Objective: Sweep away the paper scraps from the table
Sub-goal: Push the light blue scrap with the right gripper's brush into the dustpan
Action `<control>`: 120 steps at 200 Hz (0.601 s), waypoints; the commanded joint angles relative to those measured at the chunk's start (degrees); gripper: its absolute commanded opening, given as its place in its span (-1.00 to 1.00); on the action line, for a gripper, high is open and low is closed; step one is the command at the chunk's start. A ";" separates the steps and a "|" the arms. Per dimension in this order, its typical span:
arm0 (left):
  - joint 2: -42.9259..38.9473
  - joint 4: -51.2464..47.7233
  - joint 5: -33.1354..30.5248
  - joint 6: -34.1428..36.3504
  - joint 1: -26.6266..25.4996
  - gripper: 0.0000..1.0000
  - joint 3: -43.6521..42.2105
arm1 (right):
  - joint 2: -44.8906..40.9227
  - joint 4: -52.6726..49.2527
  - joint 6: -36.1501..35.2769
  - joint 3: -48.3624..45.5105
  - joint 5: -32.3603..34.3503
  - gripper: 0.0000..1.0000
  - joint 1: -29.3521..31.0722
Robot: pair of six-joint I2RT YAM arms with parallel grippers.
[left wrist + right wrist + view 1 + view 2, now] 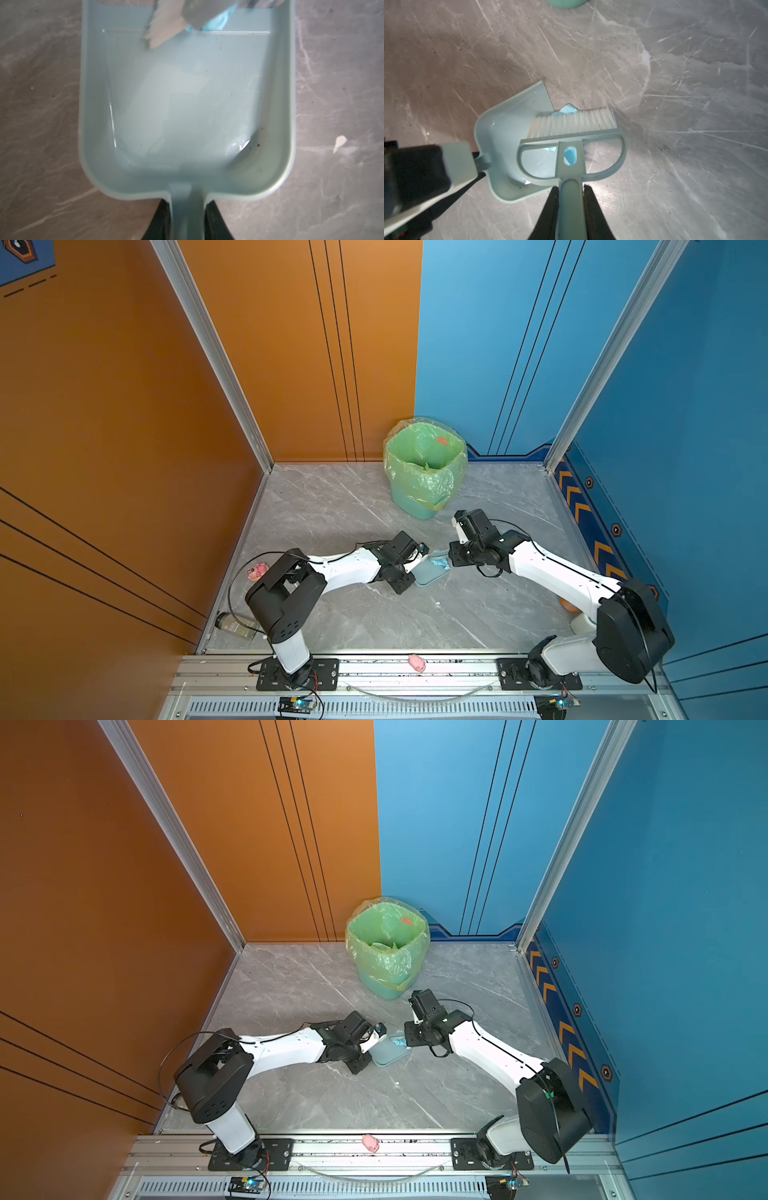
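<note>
Nearly there, by the look of it: the table (332,506) is all but clear of paper, and the one paper scrap (568,109) I can pick out, a bright blue wad, sits right at the mouth of the dustpan (187,104), tucked under the white bristles of the brush (572,135). The pan looks empty inside, so I'd say this scrap has yet to go in and then be tipped into the bin (415,497), which stands at the far side, apart from both arms. A tiny white fleck (339,143) lies beside the pan, and something orange (567,605) peeks out behind the right arm; scrap or not, I can't tell. Left gripper (187,200) is clamped on the pan's handle, the pan resting on the table, arm stretched low toward the middle. Right gripper (571,187) is clamped on the brush handle, wrist bent down, reaching in to face the pan.
</note>
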 commanded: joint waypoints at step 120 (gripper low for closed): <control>1.97 -2.39 0.15 0.16 -0.40 -1.00 2.32 | -1.35 -3.86 -1.72 -1.56 12.32 -1.00 -5.10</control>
